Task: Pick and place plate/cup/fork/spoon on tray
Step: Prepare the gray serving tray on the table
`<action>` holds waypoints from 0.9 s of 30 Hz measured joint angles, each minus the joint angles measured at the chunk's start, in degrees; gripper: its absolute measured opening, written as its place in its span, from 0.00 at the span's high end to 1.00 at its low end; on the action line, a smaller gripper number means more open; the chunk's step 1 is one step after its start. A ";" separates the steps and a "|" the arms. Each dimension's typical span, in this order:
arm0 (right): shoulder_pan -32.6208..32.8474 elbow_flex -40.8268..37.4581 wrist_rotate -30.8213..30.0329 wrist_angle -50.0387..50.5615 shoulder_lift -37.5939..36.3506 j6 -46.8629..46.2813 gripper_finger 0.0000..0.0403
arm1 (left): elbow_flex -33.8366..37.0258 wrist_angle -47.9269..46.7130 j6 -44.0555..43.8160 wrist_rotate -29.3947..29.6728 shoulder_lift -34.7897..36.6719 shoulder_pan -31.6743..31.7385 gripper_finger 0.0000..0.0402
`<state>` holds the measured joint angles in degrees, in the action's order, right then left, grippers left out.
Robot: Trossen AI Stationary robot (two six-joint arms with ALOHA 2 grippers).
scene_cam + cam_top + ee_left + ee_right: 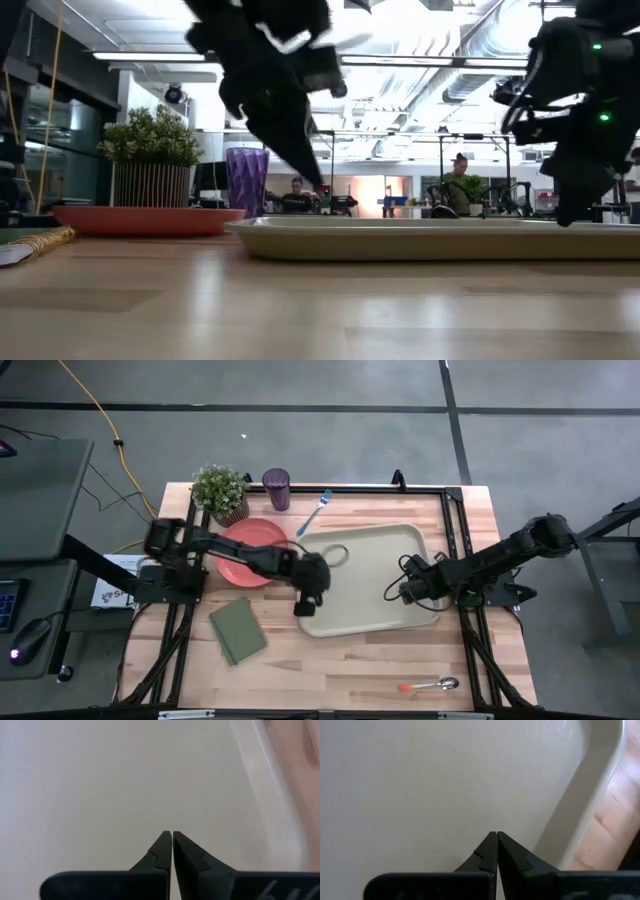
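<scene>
The beige tray (375,560) lies in the middle of the table. My left gripper (305,605) is shut and empty over the tray's near left corner; the low view shows its tips (320,188) above the rim. My right gripper (405,592) is shut and empty low over the tray's right part (410,780). The orange-red plate (240,560) lies flat left of the tray, partly under my left arm. The purple cup (277,488) stands upright at the far edge. The blue-handled fork (313,512) lies beyond the tray. The spoon (430,685) lies near the front edge. My right gripper points its shut fingers (490,847) down at the tray's floor near the right rim (590,780). Whether the tips touch the floor I cannot tell; in the low view the tray's rim hides them (575,215).
A potted plant (220,490) stands at the far left beside the cup. A green rectangular pad (238,630) lies left of the tray's near corner. Black frame rails run along both table sides. People show in the room beyond the table.
</scene>
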<state>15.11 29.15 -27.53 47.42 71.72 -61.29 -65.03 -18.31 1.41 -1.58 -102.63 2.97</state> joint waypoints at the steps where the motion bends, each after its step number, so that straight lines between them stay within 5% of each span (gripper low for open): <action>1: 0.16 -0.94 -0.71 -1.07 -0.52 -0.63 1.00 | 2.86 3.27 -0.66 0.63 2.67 0.30 1.00; 5: -0.34 -4.46 -4.05 -4.68 -3.13 -2.93 1.00 | 12.79 15.03 -4.34 5.20 12.41 0.58 1.00; 12: -6.72 -5.23 -8.57 -7.99 -4.54 -3.07 1.00 | 21.92 15.96 -13.44 23.52 20.38 1.05 1.00; 27: -25.03 -5.38 -9.87 -10.96 1.02 5.81 1.00 | 23.92 14.07 -16.28 22.44 18.40 1.78 1.00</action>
<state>-9.92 23.77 -37.41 36.46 72.74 -55.48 -41.11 -4.24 -14.87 20.86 -84.23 4.75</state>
